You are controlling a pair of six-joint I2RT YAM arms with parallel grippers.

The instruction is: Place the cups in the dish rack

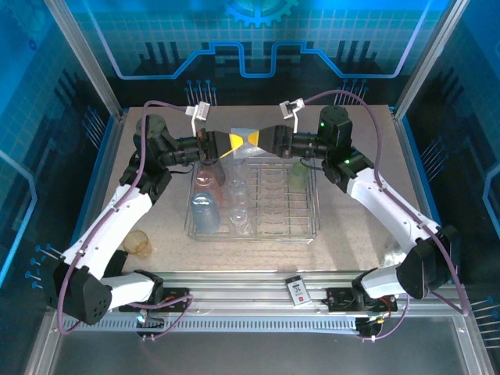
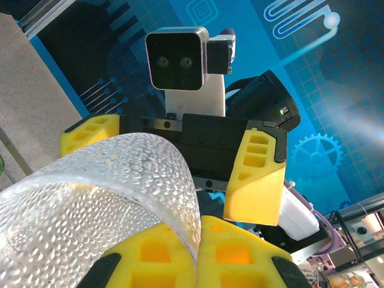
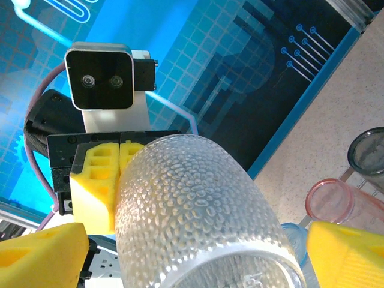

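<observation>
Clear dimpled plastic cup (image 3: 192,210) hangs above the far edge of the chrome wire dish rack (image 1: 315,223), its wall pinched in the left claw (image 3: 119,173); the right claw (image 2: 171,167) gapes wide around it, likely for a handover

Bright, even, blue-tinted light with faint shadows; highlights glint on the clear cup (image 3: 198,210).
</observation>
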